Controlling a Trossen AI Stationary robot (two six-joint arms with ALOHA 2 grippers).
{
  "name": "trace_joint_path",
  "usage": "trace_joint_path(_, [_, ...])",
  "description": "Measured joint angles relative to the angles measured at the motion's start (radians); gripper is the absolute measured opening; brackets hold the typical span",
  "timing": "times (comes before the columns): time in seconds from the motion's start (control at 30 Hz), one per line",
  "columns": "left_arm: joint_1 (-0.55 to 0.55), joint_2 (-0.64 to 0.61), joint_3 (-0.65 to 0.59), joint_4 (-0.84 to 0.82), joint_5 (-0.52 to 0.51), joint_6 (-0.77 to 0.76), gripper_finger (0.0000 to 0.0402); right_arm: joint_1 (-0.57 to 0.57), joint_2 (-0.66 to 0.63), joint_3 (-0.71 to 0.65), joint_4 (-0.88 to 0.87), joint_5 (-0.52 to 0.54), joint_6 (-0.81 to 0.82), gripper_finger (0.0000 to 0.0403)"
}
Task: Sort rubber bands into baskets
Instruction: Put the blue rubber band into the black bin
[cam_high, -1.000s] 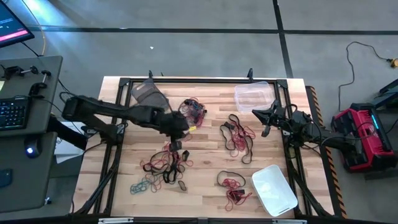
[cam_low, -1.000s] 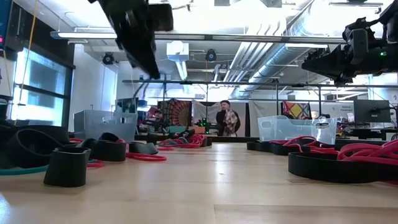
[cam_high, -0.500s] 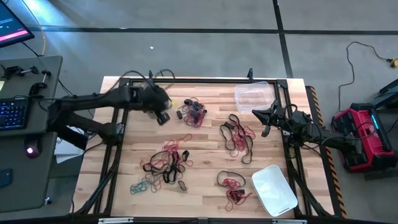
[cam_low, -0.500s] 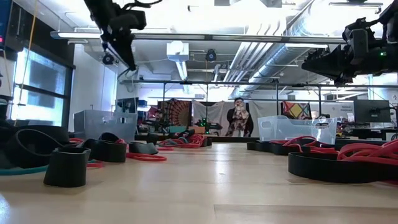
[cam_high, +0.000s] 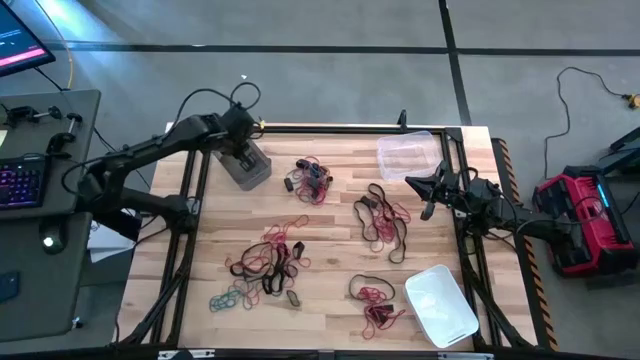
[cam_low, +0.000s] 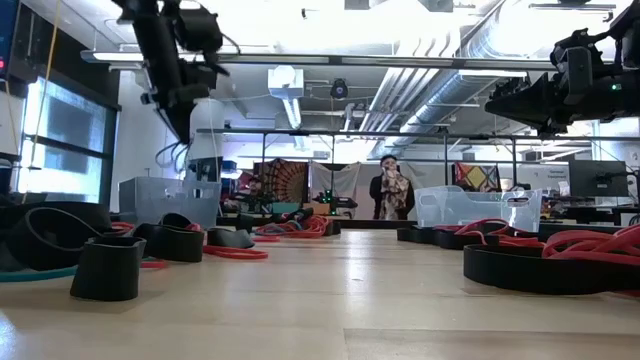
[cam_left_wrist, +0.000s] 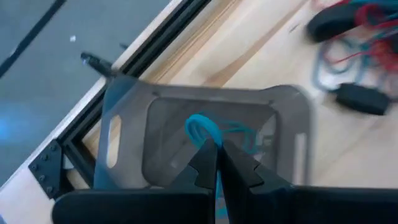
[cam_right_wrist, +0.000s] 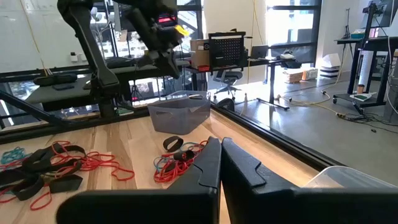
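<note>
1. The left gripper (cam_left_wrist: 217, 163) hangs over the grey-tinted basket (cam_high: 243, 161) at the table's far left corner. Its fingers are pinched together on a teal rubber band (cam_left_wrist: 202, 129), and the loop dangles inside the basket's outline in the left wrist view.
2. The right gripper (cam_high: 426, 190) sits parked by the right edge of the table (cam_high: 330, 215), fingers fully closed with nothing between them, just beside the clear basket (cam_high: 408, 154) at the far right corner.
3. The whitish basket (cam_high: 440, 305) is at the near right corner, tilted relative to the table edge.
4. Loose bands are all over the wood: a red, teal and black clump (cam_high: 310, 177) right next to the grey-tinted basket, a dark brown bunch with some red (cam_high: 381, 222) in the middle-right, a red and black tangle (cam_high: 270, 260) nearer the front, a small teal pile (cam_high: 230, 298) at the front left, and a red and black pile (cam_high: 375, 303) beside the whitish basket.
5. As for writing or brands: nothing readable anywhere. A keyboard (cam_high: 20, 182) sits on the desk to the left, but no lettering can be made out.
6. In the low view, a person (cam_low: 391, 193) stands far back in the room.
</note>
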Motion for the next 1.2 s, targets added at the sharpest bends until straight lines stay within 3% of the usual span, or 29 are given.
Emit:
trace_joint_path(0.23, [0.091,0.053,-0.074,0.028,0.055,0.031,0.0,0.0,0.0,0.0,-0.001,0.0,0.0,0.0])
trace_joint_path(0.63, [0.113,0.07,-0.178,0.103,0.127,0.055,0.0003,0.0,0.0,0.0,0.0,0.0,-0.005,0.0])
trace_joint_path(1.0, [0.091,0.063,-0.178,0.127,0.118,0.057,0.0065,0.0,0.0,0.0,0.0,0.0,-0.007,0.0])
trace_joint_path(1.2, [0.048,0.017,-0.178,0.134,0.044,0.105,0.0099,0.0,0.0,0.0,0.0,0.006,-0.006,0.0])
